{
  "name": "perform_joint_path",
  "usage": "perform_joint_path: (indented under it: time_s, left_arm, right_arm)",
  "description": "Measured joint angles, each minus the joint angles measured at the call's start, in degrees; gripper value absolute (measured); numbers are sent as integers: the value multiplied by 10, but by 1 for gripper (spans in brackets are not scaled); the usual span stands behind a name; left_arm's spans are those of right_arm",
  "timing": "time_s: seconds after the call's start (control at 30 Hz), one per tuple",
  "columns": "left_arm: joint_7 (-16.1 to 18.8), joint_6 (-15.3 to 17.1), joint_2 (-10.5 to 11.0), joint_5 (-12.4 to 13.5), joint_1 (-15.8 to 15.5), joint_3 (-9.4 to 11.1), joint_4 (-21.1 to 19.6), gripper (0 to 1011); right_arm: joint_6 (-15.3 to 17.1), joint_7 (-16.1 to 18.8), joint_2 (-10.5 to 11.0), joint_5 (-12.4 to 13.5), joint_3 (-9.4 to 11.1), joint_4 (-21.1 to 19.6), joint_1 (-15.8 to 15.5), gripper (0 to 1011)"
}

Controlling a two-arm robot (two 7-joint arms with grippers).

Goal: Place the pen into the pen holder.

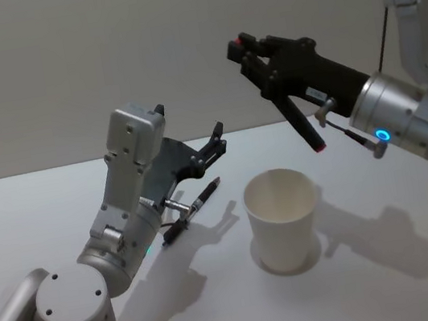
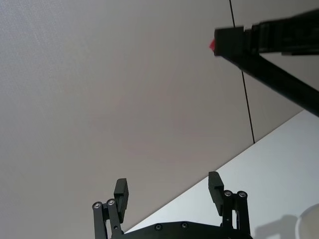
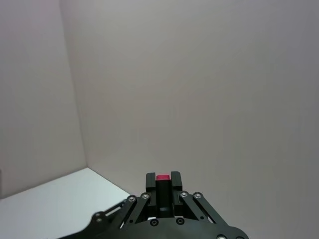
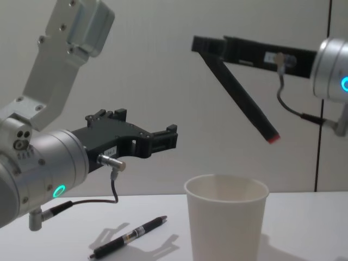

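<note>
Writing: a pale label patch on the right claw's body in the chest view, and a clear band on the slim pen, are both too small to read.
Right arm: enters from the right edge with the wrist raised; the forearm runs roughly level toward the robot's left, high over the counter (image 1: 50, 207). A blue ring light (image 1: 383, 134) glows on the wrist.
Right claw (image 1: 245, 48): closed narrowly on the upper end of the red-tipped black pen (image 1: 294, 111). In the right wrist view the pen's red end sits pinched between the two fingertips (image 3: 151, 178).
Red-tipped black pen: held tilted, upper end in the claw and lower red tip slanting down toward the robot's right. In the chest view the tip hangs above the cup's rim, clear of it.
Pen holder (image 1: 283, 223): a plain white paper cup, upright on the counter between the two arms, mouth open upward.
Left arm: rises from its base at the lower left, elbow link angled up, wrist reaching forward. A teal light (image 4: 58, 191) shows on the wrist housing.
Left claw (image 2: 168, 181): fingers spread wide, roughly level in the chest view and pointing toward the robot's right, above the counter.
Slim black pen (image 1: 193, 210): lies flat on the counter on the cup's left, below the left claw, apart from the cup.
</note>
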Motion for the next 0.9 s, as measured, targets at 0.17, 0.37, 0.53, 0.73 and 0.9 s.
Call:
perform_joint_path:
  time_s: [0.17,0.37,0.53,0.73,0.9]
  left_arm:
    - [0,0,0,0,0,0,0,1000]
    - [0,0,0,0,0,0,0,1000]
    - [0,0,0,0,0,0,0,1000]
    - [0,0,0,0,0,0,0,1000]
    - [0,0,0,0,0,0,0,1000]
  right_arm:
    - [-5,9,-6,1,-6,-14,2,165]
    - [-11,20,-10,-7,-14,-29,4,165]
    - [-22,23,-9,-25,-20,-36,1,165]
    - [-46,13,-4,-56,-28,-39,-10,165]
    - [-77,-6,1,-84,-34,-39,-22,165]
